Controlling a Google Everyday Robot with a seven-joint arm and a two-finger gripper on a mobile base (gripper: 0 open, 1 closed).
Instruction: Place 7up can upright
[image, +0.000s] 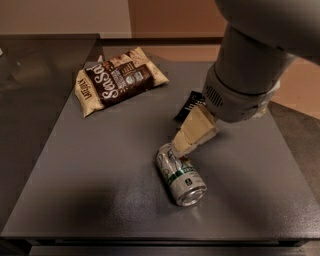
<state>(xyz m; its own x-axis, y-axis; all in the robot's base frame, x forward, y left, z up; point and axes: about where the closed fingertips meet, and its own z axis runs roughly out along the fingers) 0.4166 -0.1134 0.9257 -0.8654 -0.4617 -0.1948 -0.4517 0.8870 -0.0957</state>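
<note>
Operator: What lies to the left of the cream-coloured gripper (182, 146)?

Technician: A brown-and-cream crinkled plastic snack bag (120, 80). It lies flat on the dark grey matte tabletop (90, 175), well apart from the gripper, to its left and farther back.

Operator: Where is the silver-white aluminium 7up can with green markings (180, 172)?

Technician: It lies on its side on the tabletop, directly below the gripper's tip. Its far end sits below the tip; its shiny near end points toward the front edge, slightly right. Whether tip and can touch cannot be told.

Operator: Gripper state?

Technician: It is angled down and to the left over the can. Whether it is spread or pressed together cannot be told.

Operator: And behind the gripper?

Technician: A flat black packet (189, 104) lies just beyond it, partly hidden by the large grey cylindrical arm (245, 85), which extends up to the right.
</note>
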